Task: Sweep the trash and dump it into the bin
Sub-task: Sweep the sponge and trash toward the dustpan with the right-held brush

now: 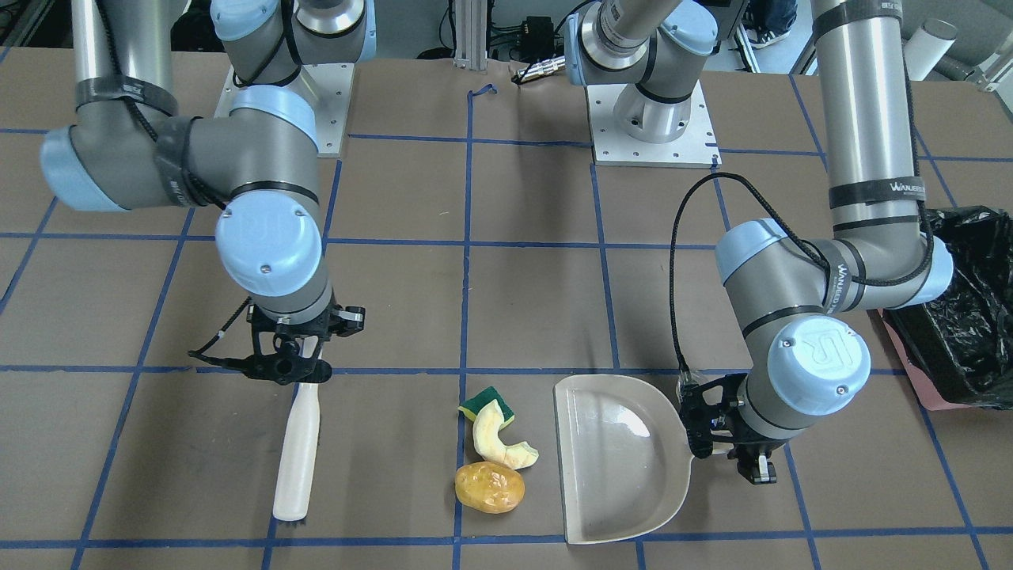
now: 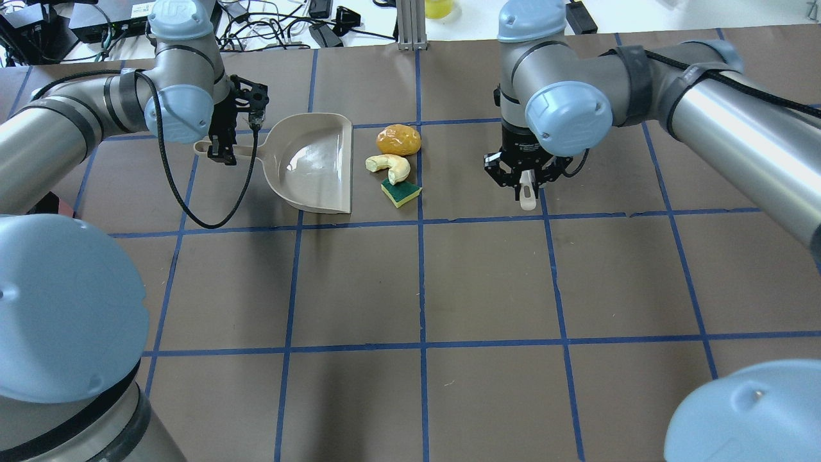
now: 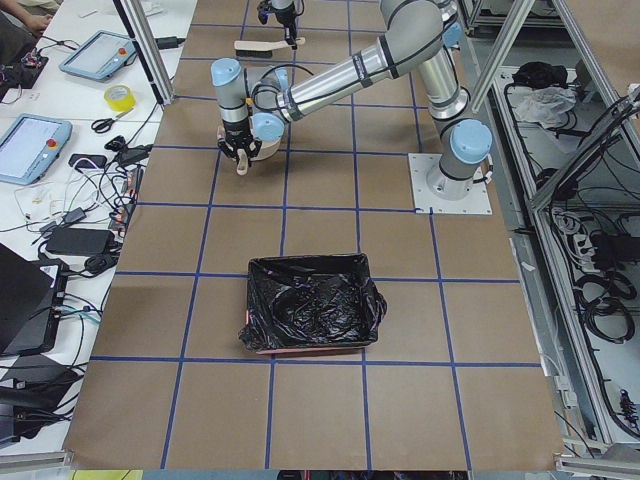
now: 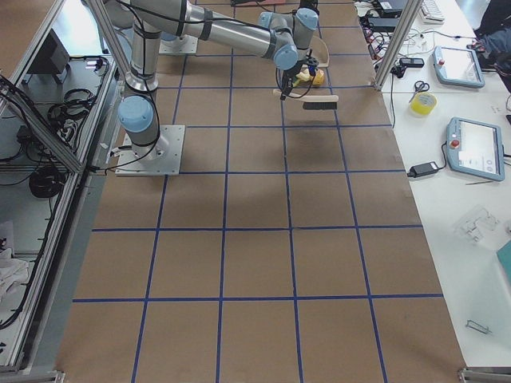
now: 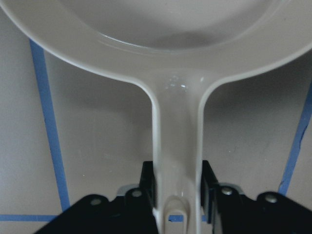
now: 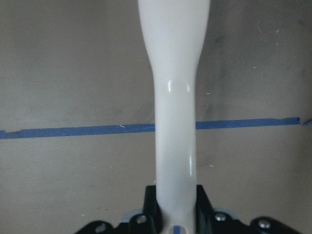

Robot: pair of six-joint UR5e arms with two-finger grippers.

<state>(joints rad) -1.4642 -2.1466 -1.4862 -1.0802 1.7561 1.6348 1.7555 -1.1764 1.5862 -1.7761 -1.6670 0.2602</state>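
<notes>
The trash lies together on the table: a green-and-yellow sponge piece (image 1: 484, 402), a cream fruit slice (image 1: 497, 440) and a yellow-brown potato lump (image 1: 489, 486). They sit just off the open edge of the beige dustpan (image 1: 617, 459). My left gripper (image 1: 716, 443) is shut on the dustpan handle (image 5: 178, 146). My right gripper (image 1: 293, 372) is shut on the handle of the beige brush (image 1: 297, 455), which stands to the trash's other side, bristles down. The pink-sided bin (image 3: 312, 305) with its black bag is at the table's left end.
The bin's black bag (image 1: 965, 309) lies just behind my left arm's elbow. The table is brown with blue tape lines (image 2: 420, 282). The arm bases (image 1: 650, 127) are bolted at the robot's side. Operators' tablets and cables lie beyond the far edge.
</notes>
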